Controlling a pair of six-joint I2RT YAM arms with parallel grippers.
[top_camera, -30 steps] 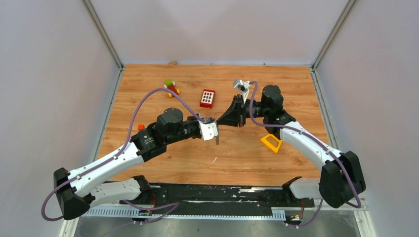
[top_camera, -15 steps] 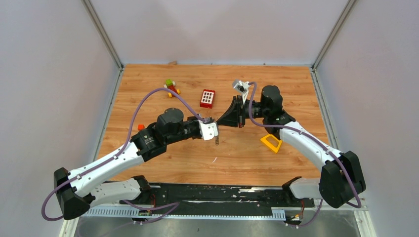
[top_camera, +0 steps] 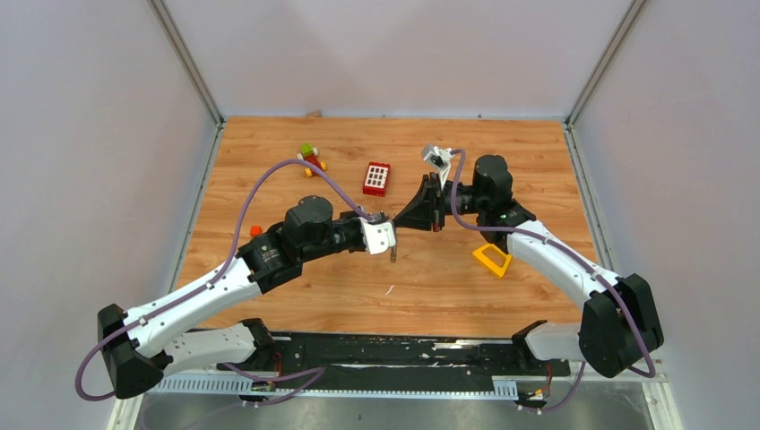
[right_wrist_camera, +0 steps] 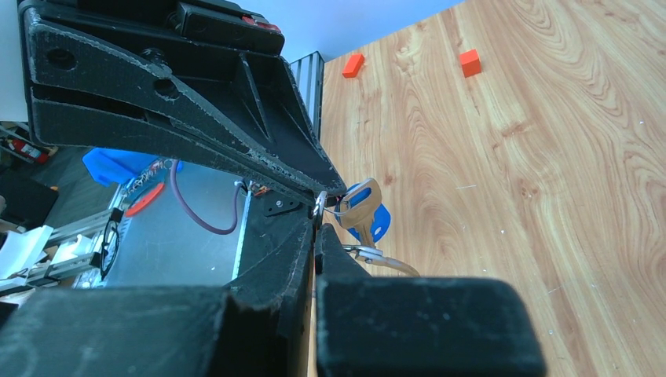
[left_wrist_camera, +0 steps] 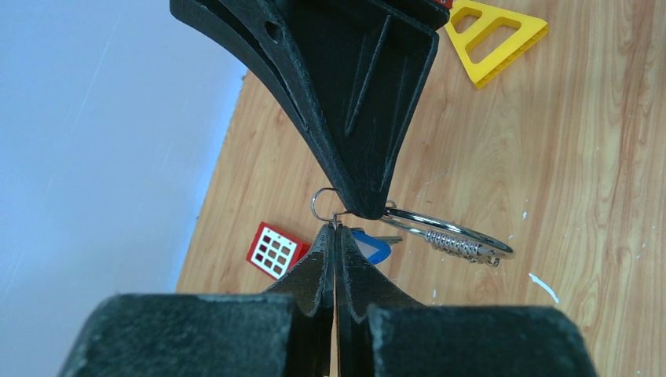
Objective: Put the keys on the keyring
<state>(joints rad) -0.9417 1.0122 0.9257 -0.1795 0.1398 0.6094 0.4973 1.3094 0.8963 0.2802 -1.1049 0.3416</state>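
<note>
Pressed together: the left pincer point(left_wrist_camera: 335, 228), meeting the right pincer point(right_wrist_camera: 317, 232) tip to tip above the middle of the bench point(top_camera: 448, 287). Right pincer also pressed together, pinching the keyring point(left_wrist_camera: 449, 233) by its rim, clear of the wood. At the left tips, a small wire loop point(left_wrist_camera: 321, 203); cannot tell whether pinched there or only touching.

Just beside the meeting point, one key point(right_wrist_camera: 362, 206) hanging, with a blue tag point(right_wrist_camera: 378, 225) behind it. Only one key countable. On the keyring, a short coiled spring piece point(left_wrist_camera: 455, 241). In the left wrist view, most of the key hidden.

Further out on the bench:
- One red brick point(top_camera: 376, 178) with a white grid of squares, beyond the pincers.
- One yellow triangular block point(top_camera: 491, 260), on the right arm's side.
- One toy cluster point(top_camera: 311, 159) of green, red and yellow pieces, far left.
- Two orange blocks point(right_wrist_camera: 353, 65) point(right_wrist_camera: 470, 62), well apart from the key.
</note>
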